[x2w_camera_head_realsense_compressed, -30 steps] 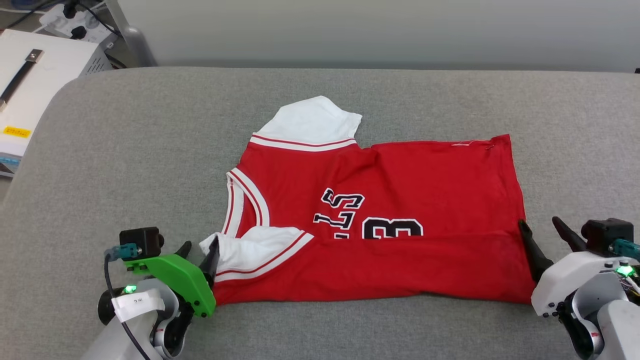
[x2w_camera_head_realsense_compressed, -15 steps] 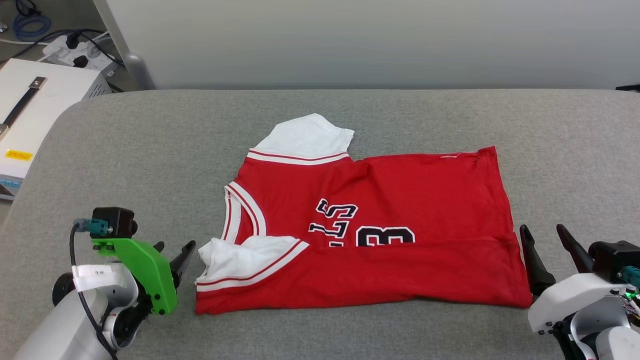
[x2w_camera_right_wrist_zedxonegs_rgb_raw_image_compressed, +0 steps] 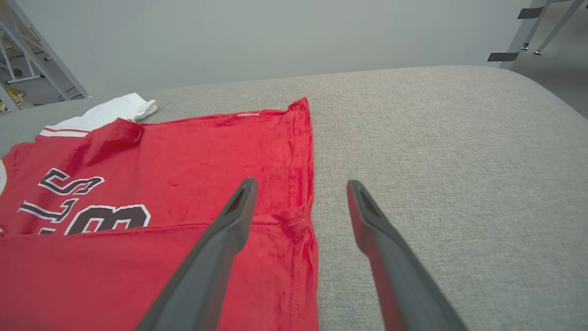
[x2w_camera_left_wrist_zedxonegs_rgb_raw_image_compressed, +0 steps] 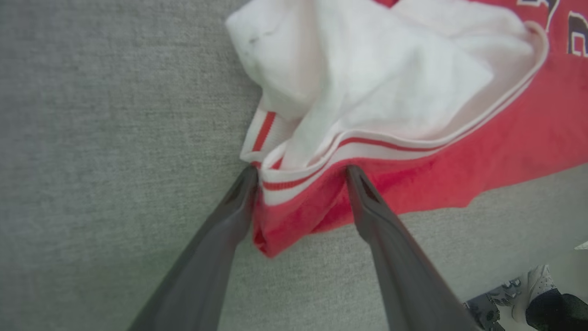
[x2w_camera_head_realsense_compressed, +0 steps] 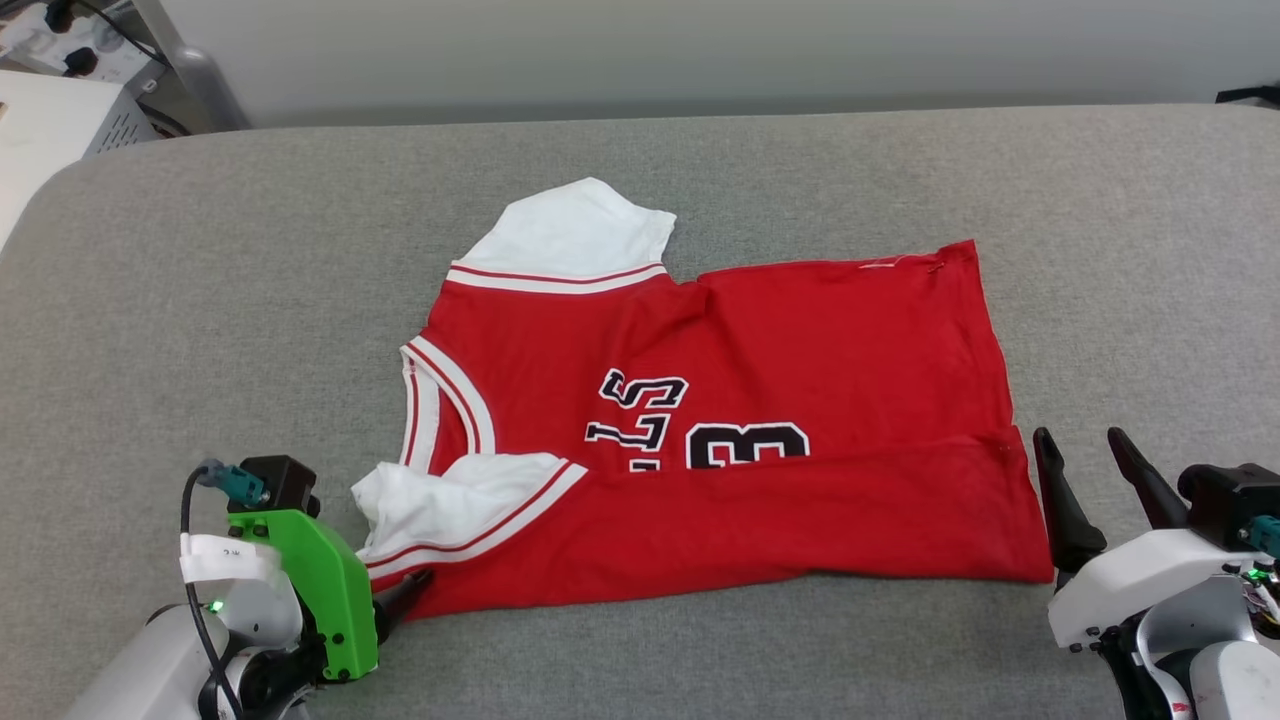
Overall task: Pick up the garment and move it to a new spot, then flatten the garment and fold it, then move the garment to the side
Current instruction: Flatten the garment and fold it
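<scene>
**A:** Left claw (x2w_camera_left_wrist_zedxonegs_rgb_raw_image_compressed: 301, 170): how did it stand?

**B:** Spread wide, one finger on either side of the shirt's (x2w_camera_head_realsense_compressed: 800, 400) near left corner, where the red fold and a striped cuff (x2w_camera_left_wrist_zedxonegs_rgb_raw_image_compressed: 390, 145) bunched together. Nothing was pinched. The right claw (x2w_camera_right_wrist_zedxonegs_rgb_raw_image_compressed: 298, 181) was spread as well, at the near right corner: one finger above the hem (x2w_camera_right_wrist_zedxonegs_rgb_raw_image_compressed: 303, 151), the other above bare cover. Whether either touched cloth, I could not tell.

**B:** The shirt itself lay sideways mid-surface, collar to the left. Its near edge was folded up across the lower half of the number. The far sleeve (x2w_camera_head_realsense_compressed: 570, 230) lay flat and the near sleeve was crumpled.

**A:** What could go wrong from there?

**B:** Three things, by my judgement.
- **Left:** closing there might take only the cuff or the top layer, so the fold would fall open on lifting.
- **Right:** that claw sat astride the very edge, and a shallow bite could let the slick cloth slip out.
- **Both:** fingers driven too low might nip the soft cover along with the shirt, and an uneven lift would skew the fold.

**A:** And the surroundings?

**B:** The cover (x2w_camera_head_realsense_compressed: 200, 300) was grey and woven, looked padded, and was rounded at the far left corner. A pale wall (x2w_camera_head_realsense_compressed: 700, 40) stood behind it. At the far left were a white box (x2w_camera_head_realsense_compressed: 35, 130), a metal leg (x2w_camera_head_realsense_compressed: 195, 75) and some cables on the floor.
</scene>
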You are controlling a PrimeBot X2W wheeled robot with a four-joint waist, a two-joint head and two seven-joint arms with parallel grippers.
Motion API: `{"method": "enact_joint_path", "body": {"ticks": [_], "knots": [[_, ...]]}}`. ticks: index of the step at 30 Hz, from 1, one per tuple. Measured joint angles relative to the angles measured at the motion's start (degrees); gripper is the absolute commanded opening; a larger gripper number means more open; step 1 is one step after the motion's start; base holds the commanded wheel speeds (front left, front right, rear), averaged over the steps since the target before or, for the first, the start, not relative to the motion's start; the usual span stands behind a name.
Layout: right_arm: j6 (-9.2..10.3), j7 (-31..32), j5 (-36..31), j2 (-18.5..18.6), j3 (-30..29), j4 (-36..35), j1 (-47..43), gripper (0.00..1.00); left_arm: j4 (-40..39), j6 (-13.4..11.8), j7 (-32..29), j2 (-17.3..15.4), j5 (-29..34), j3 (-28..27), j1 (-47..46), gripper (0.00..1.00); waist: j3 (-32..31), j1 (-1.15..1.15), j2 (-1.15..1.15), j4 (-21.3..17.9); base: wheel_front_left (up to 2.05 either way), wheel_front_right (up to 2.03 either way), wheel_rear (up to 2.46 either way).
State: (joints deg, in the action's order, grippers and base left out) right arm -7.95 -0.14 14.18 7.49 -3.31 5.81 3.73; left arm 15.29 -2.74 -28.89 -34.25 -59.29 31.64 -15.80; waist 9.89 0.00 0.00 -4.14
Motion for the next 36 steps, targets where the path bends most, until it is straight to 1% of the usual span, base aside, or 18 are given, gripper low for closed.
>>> {"method": "enact_joint_path", "body": {"ticks": [2, 3, 4, 5, 6, 8, 9, 12, 15, 20, 24, 28, 32, 36], "knots": [[0.0, 0.25, 0.65, 0.03, -0.08, 0.3, 0.07, 1.0, 0.92, 0.12, -0.63, 0.14, 0.03, 0.33, -0.35, 1.0, 0.43, 0.0, 0.0, -0.5, 0.0, 0.0, 0.0], [0.0, 0.62, 0.92, 0.09, -0.2, 0.45, 0.07, 1.0, 1.25, 0.31, -1.09, 0.32, -0.01, 0.52, -0.57, 0.71, 0.63, 0.0, 0.0, -0.73, 0.0, 0.0, 0.0], [0.0, 0.8, 1.29, 0.12, -0.27, 0.51, 0.07, 1.0, 1.57, 0.48, -1.52, 0.32, -0.02, 0.79, -0.87, 0.44, 0.78, 0.0, 0.0, -0.94, 0.0, 0.0, 0.0], [0.0, 1.01, 1.57, 0.22, -0.29, 0.51, 0.07, 1.0, 1.86, 0.48, -1.71, 0.33, -0.02, 0.94, -1.05, 0.13, 0.88, 0.0, 0.0, -1.07, 0.0, 0.0, 0.0], [0.0, 1.45, 2.12, 0.36, -0.27, 0.53, 0.08, 1.0, 2.29, 0.52, -1.87, 0.34, -0.02, 1.12, -1.23, 0.0, 0.98, 0.0, 0.0, -1.21, 0.0, 0.0, 0.0], [0.0, 2.56, 3.15, 0.71, -0.23, 0.58, 0.07, 1.0, 2.81, 0.88, -2.01, 0.66, -0.15, 1.38, -1.58, 0.0, 0.94, 0.0, 0.0, -1.36, 0.0, 0.0, 0.0], [0.0, 3.31, 3.76, 1.0, -0.21, 0.52, 0.07, 1.0, 3.02, 1.07, -2.21, 1.36, -0.31, 1.55, -1.6, 0.0, 0.82, 0.0, 0.0, -1.39, 0.0, 0.0, 0.0], [0.0, 6.76, 6.06, 2.12, 0.02, 0.18, 0.05, 1.0, 3.18, 1.53, -1.83, 2.0, -0.27, 1.68, -1.6, 0.0, 0.24, 0.0, 0.0, -1.32, 0.0, 0.0, 0.0], [0.0, 13.16, 8.71, 4.22, 0.73, -0.14, -0.12, 1.0, 2.9, 1.56, -0.55, 1.94, 0.12, 1.86, -1.55, 0.0, -0.51, 0.0, 0.0, -1.09, 0.0, 0.0, 0.0], [0.0, 26.3, 12.29, 7.99, 1.9, -1.66, -0.23, 1.0, -0.37, 1.18, 1.35, 1.56, 1.2, 1.91, -0.82, 0.0, -1.4, 0.0, 0.0, -0.04, 0.0, 0.0, 0.0], [0.0, 33.94, 13.9, 8.99, 3.14, -2.71, -0.1, 1.0, -4.76, -0.08, 2.22, 0.27, 3.03, 1.46, -0.8, 0.0, -1.25, 0.0, 0.0, 1.17, 0.0, 0.0, 0.0], [0.0, 37.41, 14.13, 9.4, 4.41, -1.47, 0.97, 1.0, -8.28, -0.9, 2.64, -0.26, 4.1, 1.48, -0.99, 0.0, -0.2, 0.0, 0.0, 2.01, 0.0, 0.0, 0.0], [0.0, 38.3, 14.19, 9.72, 5.57, 2.4, 3.12, 1.0, -10.43, -1.51, 2.63, -0.22, 4.5, 1.62, -1.79, 0.0, 1.26, 0.0, 0.0, 2.93, 0.0, 0.0, 0.0], [0.0, 39.35, 14.61, 9.92, 6.68, 5.43, 4.57, 1.0, -10.93, -1.55, 2.91, -0.14, 4.64, 1.64, -2.14, 0.0, 2.66, 0.0, 0.0, 3.71, 0.0, 0.0, 0.0]]}}
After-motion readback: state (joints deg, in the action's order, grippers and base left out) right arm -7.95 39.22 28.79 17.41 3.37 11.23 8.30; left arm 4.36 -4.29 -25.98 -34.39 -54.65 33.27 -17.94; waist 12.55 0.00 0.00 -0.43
